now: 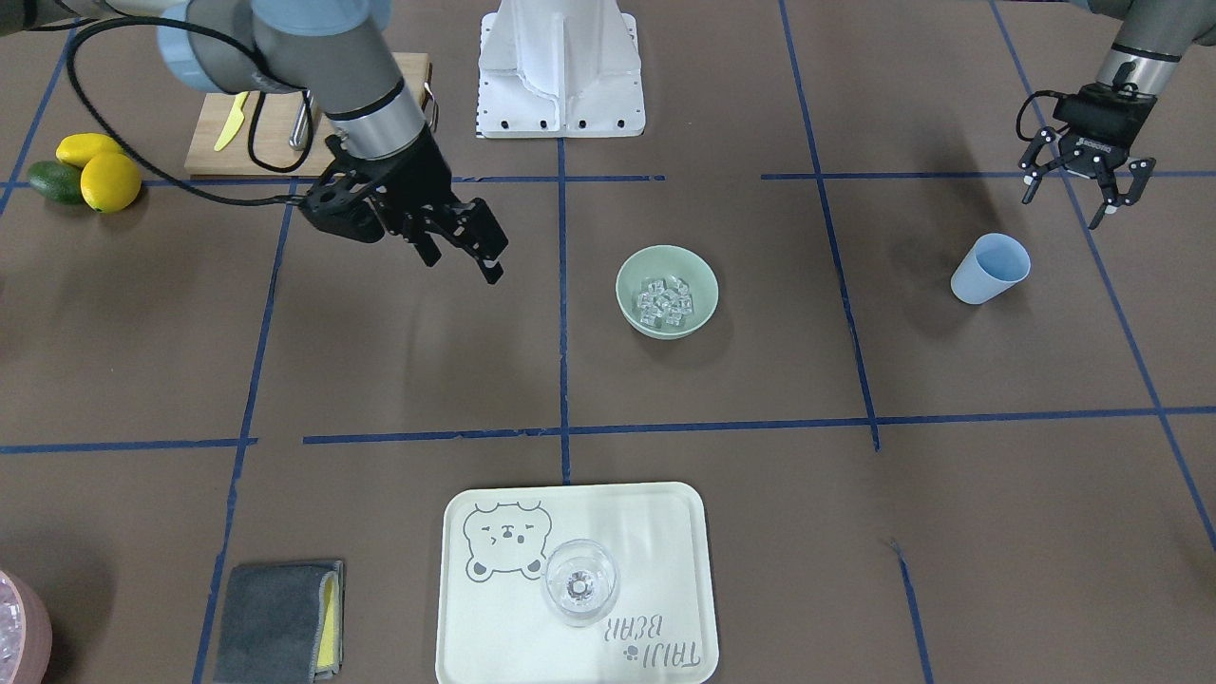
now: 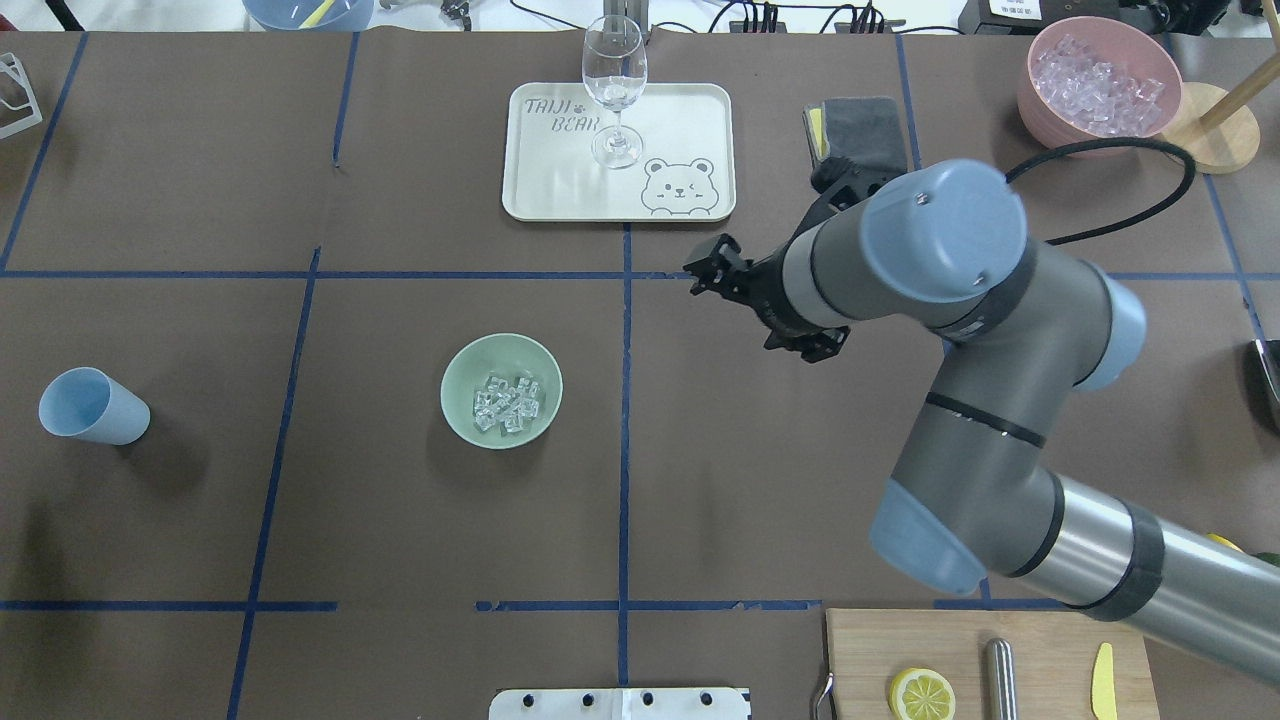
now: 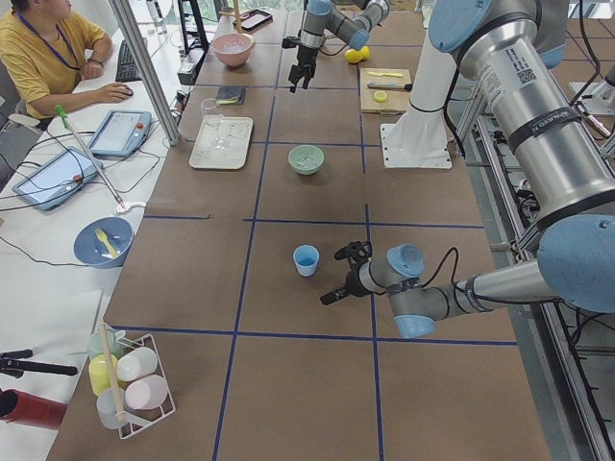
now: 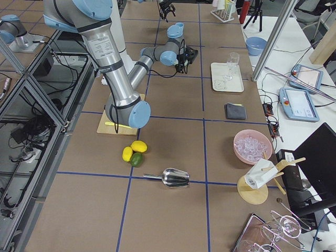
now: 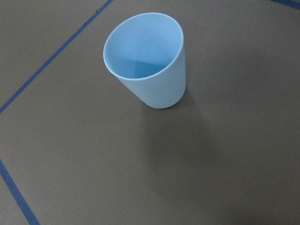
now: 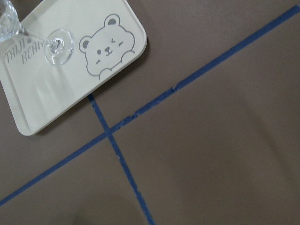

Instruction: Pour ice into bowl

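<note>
The pale sage-green bowl stands upright near the table's middle and also shows in the overhead view. The ice, several small clear cubes, lies inside it. An empty blue cup stands upright off to the robot's left and fills the left wrist view. My left gripper hangs open and empty above and behind the cup. My right gripper is open and empty in the air, off to the bowl's side toward the tray.
A cream bear tray holds a clear wine glass at the far side. A grey cloth and a pink container of ice lie beyond my right arm. A cutting board and lemons sit near the robot.
</note>
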`<state>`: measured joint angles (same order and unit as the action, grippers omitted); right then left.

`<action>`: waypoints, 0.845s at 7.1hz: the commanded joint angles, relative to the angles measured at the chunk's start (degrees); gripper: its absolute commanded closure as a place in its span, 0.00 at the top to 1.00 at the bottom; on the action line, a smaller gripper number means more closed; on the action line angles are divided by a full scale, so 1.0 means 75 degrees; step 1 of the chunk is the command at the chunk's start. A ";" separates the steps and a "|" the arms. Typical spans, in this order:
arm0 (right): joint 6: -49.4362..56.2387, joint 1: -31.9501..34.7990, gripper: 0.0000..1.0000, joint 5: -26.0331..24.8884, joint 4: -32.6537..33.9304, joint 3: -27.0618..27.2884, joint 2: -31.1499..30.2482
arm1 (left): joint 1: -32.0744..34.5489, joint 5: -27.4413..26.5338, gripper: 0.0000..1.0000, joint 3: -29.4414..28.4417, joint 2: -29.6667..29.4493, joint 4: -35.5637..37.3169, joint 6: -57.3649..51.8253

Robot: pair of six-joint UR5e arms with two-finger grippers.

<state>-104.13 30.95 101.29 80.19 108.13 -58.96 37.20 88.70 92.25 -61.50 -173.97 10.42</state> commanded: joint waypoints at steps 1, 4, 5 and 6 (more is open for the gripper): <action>-0.0272 -0.0681 1.00 -0.0473 0.0254 -0.0620 0.0790 | 0.1397 0.0604 1.00 -0.0078 -0.1040 0.1405 -0.0546; -0.0168 -0.1208 1.00 -0.1294 0.0253 -0.2567 0.2070 | 0.4104 0.3353 1.00 -0.0124 -0.3077 0.3782 -0.0546; -0.0109 -0.1256 1.00 -0.1305 0.0219 -0.3104 0.2420 | 0.4180 0.3720 1.00 -0.0124 -0.3166 0.3790 -0.0535; -0.0143 -0.1302 0.96 -0.1224 0.0010 -0.3283 0.2435 | 0.4181 0.3910 1.00 -0.0078 -0.3213 0.3767 -0.0453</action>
<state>-105.20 21.72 91.81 81.55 86.30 -41.91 67.47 115.19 91.46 -84.34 -146.57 6.55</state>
